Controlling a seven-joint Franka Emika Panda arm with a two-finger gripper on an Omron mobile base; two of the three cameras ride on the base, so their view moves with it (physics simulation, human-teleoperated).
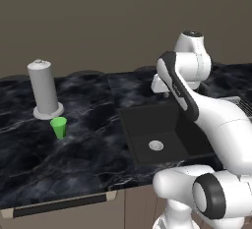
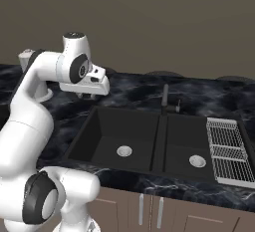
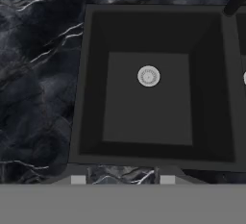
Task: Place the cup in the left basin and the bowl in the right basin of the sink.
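Note:
The small green cup (image 1: pixel 59 127) stands upright on the dark marble counter, far left of the sink, just in front of a tall grey cylinder (image 1: pixel 44 89). The bowl is out of view. My gripper (image 3: pixel 122 180) hangs above the left basin's front edge, pointing down. In the hand view its two fingertips (image 3: pixel 78 180) stand apart with nothing between them: it is open and empty. The left basin (image 3: pixel 129 117) is black and holds nothing beyond its silver drain (image 3: pixel 148 76). The right basin (image 2: pixel 182 149) lies beyond the divider.
A grey wire rack (image 2: pixel 226 149) sits at the right basin's right edge. The dark slim faucet (image 2: pixel 165 99) rises behind the divider. Dark marble counter (image 1: pixel 88 139) stretches between the cup and the sink. My own arm covers the sink's right side in the left base view.

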